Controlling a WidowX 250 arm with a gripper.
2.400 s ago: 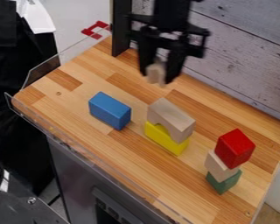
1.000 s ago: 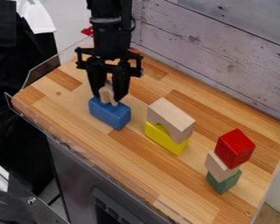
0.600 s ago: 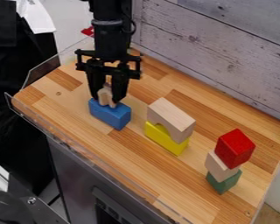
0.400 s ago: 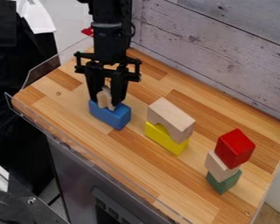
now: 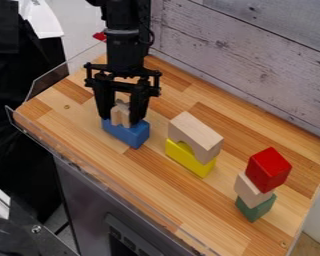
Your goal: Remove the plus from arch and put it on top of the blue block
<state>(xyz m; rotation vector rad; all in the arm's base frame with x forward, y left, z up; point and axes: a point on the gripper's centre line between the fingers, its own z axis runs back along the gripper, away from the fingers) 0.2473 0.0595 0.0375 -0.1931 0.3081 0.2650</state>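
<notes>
Lying on the blue block: we see the small pale wooden plus flat on top of the blue block, toward the far left of the tabletop, between the two sides of the gripper.
Gripper: the black gripper hangs down over the blue block, and the arm comes in from the top edge of our view, left of the middle.
Fingers: they stand apart, one to the left of the plus and one to the right; whether either of them touches it, we cannot tell.
Arch: we find the pale wooden arch to the right of the blue block, near it but not touching, resting on a yellow block with its hollow facing down.
Stack on the right: a green block sits at the bottom, a pale block in the middle and a red block on top, all well apart from the plus.
Tabletop: we look down on striped wooden boards, with a clear panel along the far left edge.
Behind: a wall of whitish, worn planks runs along the far right side, and a small red thing shows beyond the far left.
</notes>
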